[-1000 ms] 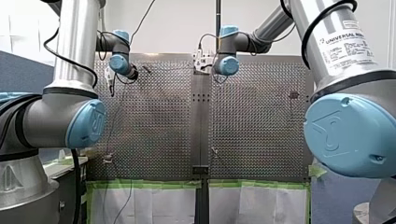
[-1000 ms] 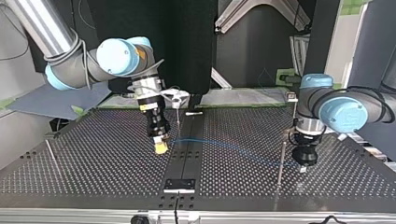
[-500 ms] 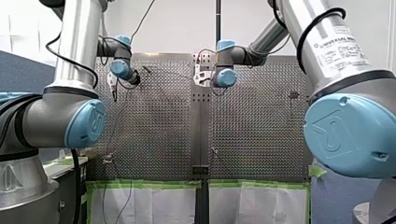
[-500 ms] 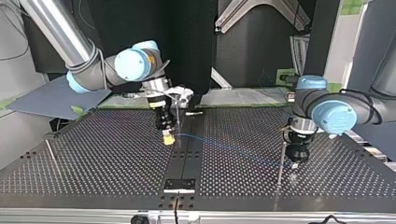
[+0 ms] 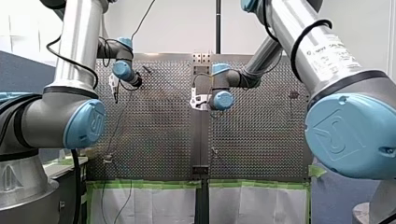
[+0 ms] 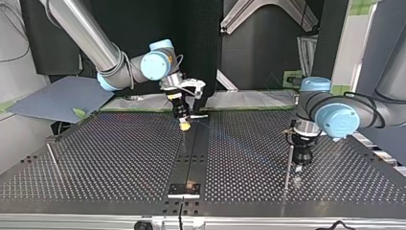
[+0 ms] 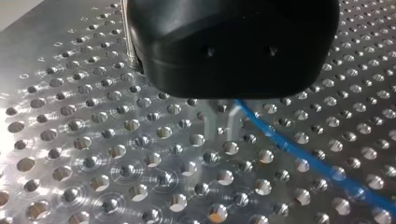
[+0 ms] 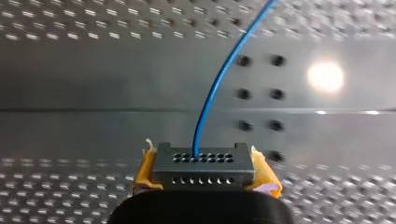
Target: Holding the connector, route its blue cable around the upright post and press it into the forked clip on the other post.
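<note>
My right gripper [image 8: 204, 186] is shut on the dark connector [image 8: 204, 168], which sits between its yellow pads. The blue cable [image 8: 219, 84] leaves the connector's face and runs off ahead. In the top view this gripper [image 6: 184, 126] hangs over the table's centre strip near the back. My left gripper [image 6: 299, 165] hovers just beside the thin upright post [image 6: 288, 160] at that view's right. In the left wrist view the cable [image 7: 303, 154] reaches from under the black gripper [image 7: 223, 133] out across the perforated plate. The cable is hard to trace in the top view.
Another thin post [image 6: 51, 155] stands at the top view's left edge. A small plate [image 6: 184, 190] lies on the centre strip near the front edge. In the left wrist view, a rod [image 7: 126, 32] rises beside the gripper body. Green tape [image 5: 149, 184] marks the table's edge in the front view.
My right arm has carried the connector back along the centre strip, away from the top view's camera. My left gripper has edged closer to the post, and the cable shows less.
</note>
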